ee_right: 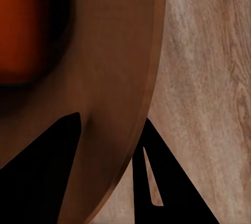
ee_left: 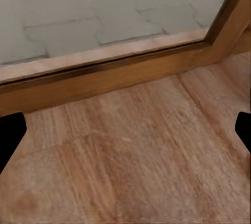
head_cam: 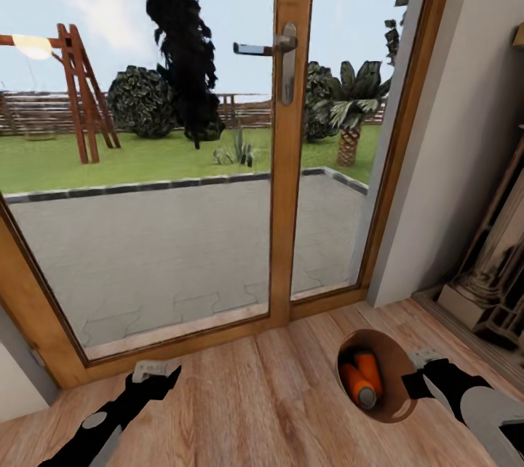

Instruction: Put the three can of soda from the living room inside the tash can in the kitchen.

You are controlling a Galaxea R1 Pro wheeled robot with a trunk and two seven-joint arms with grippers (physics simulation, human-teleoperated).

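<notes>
the right pincer (head_cam: 416, 382) grips the rim of the trash can (head_cam: 397, 369), one finger inside the wall and one outside. the trash can is held low over the wood floor (head_cam: 276, 394), in front of the glass doors (head_cam: 182, 161). two orange soda cans (head_cam: 362, 378) lie inside it, side by side, grey tops toward the near side. in the right wrist view the brown inner wall (ee_right: 112, 77) sits between the two black fingers (ee_right: 44, 166), with an orange blur deeper in. the left pincer (head_cam: 156, 374) hangs open over the bare floor, holding nothing. outside the glass are grey paving, grass, a wooden swing frame (head_cam: 84, 89) and a palm (head_cam: 353, 114).
</notes>
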